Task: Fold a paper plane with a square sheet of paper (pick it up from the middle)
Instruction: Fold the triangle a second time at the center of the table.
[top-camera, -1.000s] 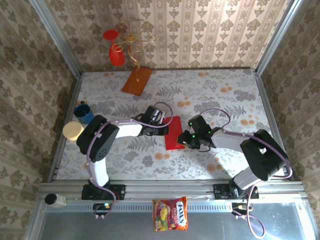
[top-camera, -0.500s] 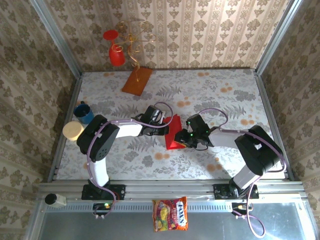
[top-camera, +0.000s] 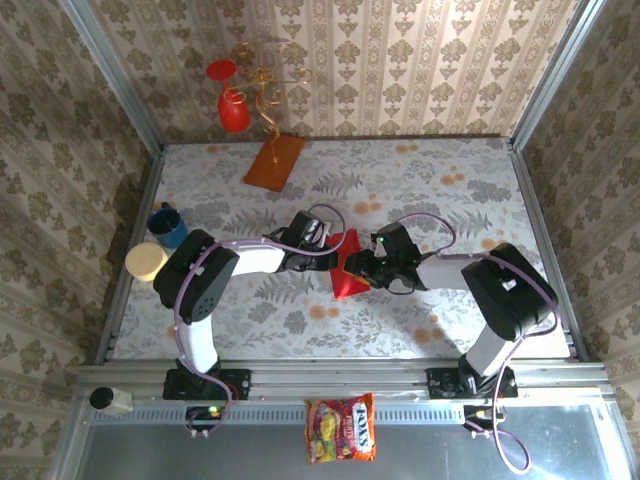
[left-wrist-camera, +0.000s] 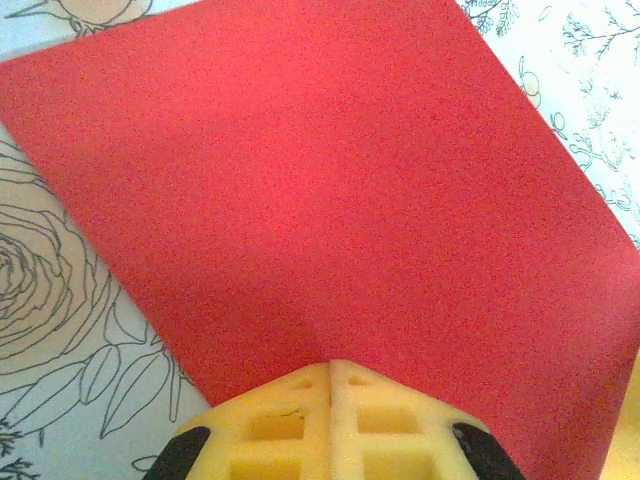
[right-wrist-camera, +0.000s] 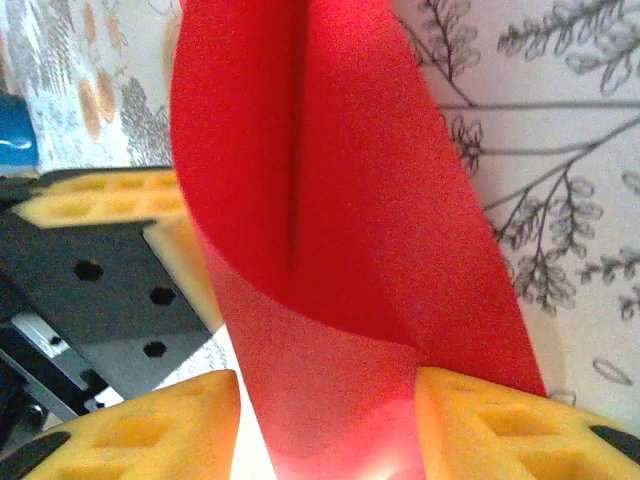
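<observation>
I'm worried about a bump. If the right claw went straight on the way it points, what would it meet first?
The red paper, curled up right in front of the right claw. Behind it the left claw seems next, though depth is unclear.

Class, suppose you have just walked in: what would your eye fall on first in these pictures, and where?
The bright red sheet of paper sits at the middle of the flowered table, with both arms meeting over it. In the right wrist view it curls up between the fingers of the open right pincer, while the shut left pincer sits at its edge.
</observation>
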